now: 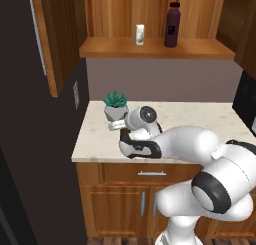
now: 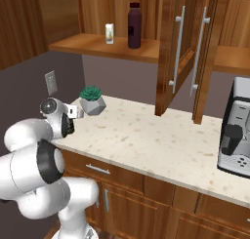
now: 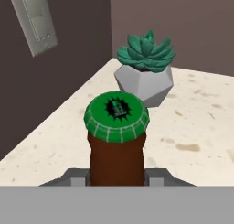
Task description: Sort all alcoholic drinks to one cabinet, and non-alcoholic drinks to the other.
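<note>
Two drinks stand on the open cabinet shelf (image 1: 200, 50) above the tabletop (image 2: 161, 145): a small white carton (image 1: 140, 34) and, just to its right, a taller dark purple bottle (image 1: 172, 25). Below them, near the back left corner of the tabletop, sits a green succulent in a grey faceted pot (image 3: 145, 74), close to the dark side wall with its light switch plate (image 3: 34, 18). A coffee machine (image 2: 236, 135) stands well apart at the far right, past the hanging cabinet doors (image 2: 188, 52). The gripper (image 3: 117, 181) is low over the left part of the tabletop, just in front of the succulent. The brown beer bottle (image 3: 117, 147) with its green cap rises straight up between the jaws, which are closed narrowly on its neck, holding it upright.
</note>
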### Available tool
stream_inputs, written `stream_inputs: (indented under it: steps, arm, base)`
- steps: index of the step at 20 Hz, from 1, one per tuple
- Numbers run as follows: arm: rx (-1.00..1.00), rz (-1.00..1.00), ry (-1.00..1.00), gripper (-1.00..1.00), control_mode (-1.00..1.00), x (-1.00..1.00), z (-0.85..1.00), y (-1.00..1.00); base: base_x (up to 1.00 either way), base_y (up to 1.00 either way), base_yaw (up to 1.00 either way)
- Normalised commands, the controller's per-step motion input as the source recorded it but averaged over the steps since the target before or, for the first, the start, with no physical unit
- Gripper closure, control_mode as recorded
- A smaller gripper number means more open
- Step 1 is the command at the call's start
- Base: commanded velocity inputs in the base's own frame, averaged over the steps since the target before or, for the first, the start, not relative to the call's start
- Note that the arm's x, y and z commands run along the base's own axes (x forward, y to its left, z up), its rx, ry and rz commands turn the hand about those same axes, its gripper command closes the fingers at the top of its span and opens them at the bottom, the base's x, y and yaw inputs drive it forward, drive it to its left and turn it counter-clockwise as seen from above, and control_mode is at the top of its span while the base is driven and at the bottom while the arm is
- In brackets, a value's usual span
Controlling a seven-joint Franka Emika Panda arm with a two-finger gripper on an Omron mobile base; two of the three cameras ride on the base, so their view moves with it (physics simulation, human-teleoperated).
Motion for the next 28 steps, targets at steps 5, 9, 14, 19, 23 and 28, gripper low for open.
stream_inputs:
  steps: [5,9,14,19,23,28]
  arm:
    - [0.00,0.00,0.01,1.00,-1.00,-0.26,0.50,-0.26]
    - [0.00,0.00,0.00,1.00,-1.00,-0.30,0.46,-0.21]
    - [0.00,0.00,0.00,1.00,-1.00,-0.34,0.44,-0.19]
    - [0.00,0.00,0.00,1.00,-1.00,-0.40,0.42,-0.20]
    - [0.00,0.00,0.00,1.00,-1.00,-0.44,0.40,-0.18]
    - [0.00,0.00,-0.02,1.00,-1.00,-0.46,0.37,-0.17]
  base:
    - [0.00,0.00,0.00]
    - [0.00,0.00,0.00]
    - [0.00,0.00,0.00]
    - [0.00,0.00,0.00]
    - [0.00,0.00,0.00]
    - [0.00,0.00,0.00]
